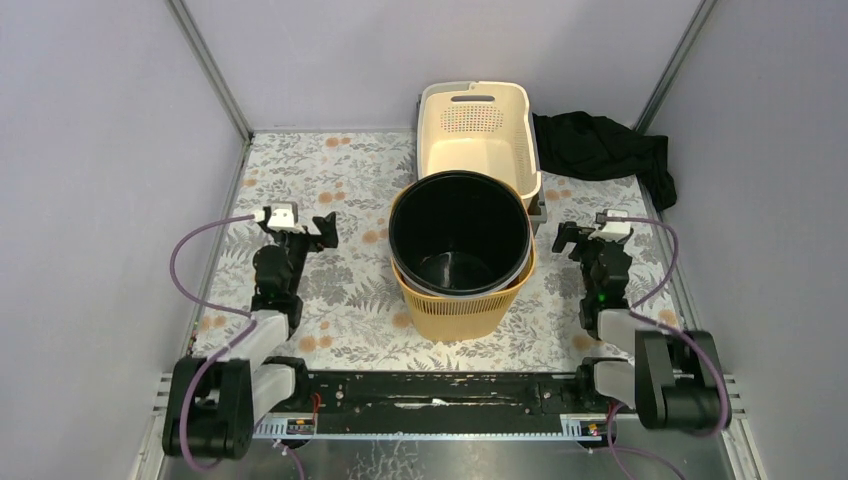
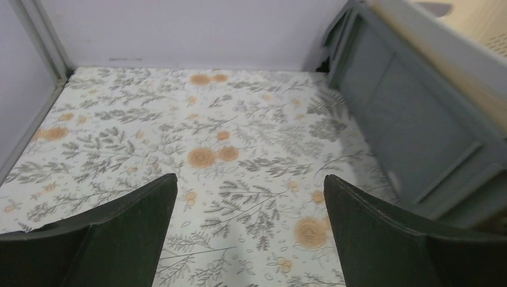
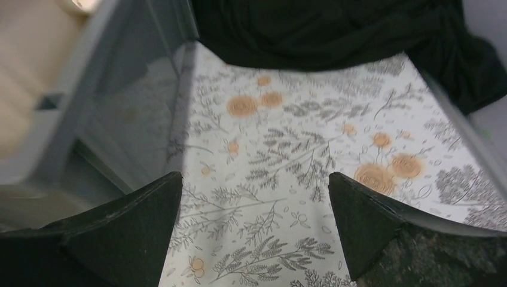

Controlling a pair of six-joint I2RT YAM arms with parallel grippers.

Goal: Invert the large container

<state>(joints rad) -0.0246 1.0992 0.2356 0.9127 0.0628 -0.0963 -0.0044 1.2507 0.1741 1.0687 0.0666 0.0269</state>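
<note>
1. The black tub [image 1: 460, 230] stands mouth up at the middle of the table [image 1: 330, 170], nested inside an orange basket [image 1: 460, 310]. I take this pair to be the large container, though from above I cannot tell how tightly the two sit together.
2. Close behind it is a cream basket [image 1: 475, 140] on a grey frame [image 2: 412, 131], and a black cloth [image 1: 600, 145] lies in the far right corner.
3. The left gripper [image 1: 297, 225] hangs well above the table to the left of the tub, jaws spread wide and holding nothing. Its wrist view shows only patterned tabletop between the fingers.
4. The right gripper [image 1: 597, 232] mirrors it on the other side, equally wide and empty, apart from the tub.
5. The step in hand looks like the very start: no grasp made, nothing tipped.
6. The next move probably calls for both arms to come in to opposite sides of the rim, take hold, then lift and roll it over together. Room behind is tight because of the cream basket, and the tub may slide out of the orange basket as it goes over
</note>
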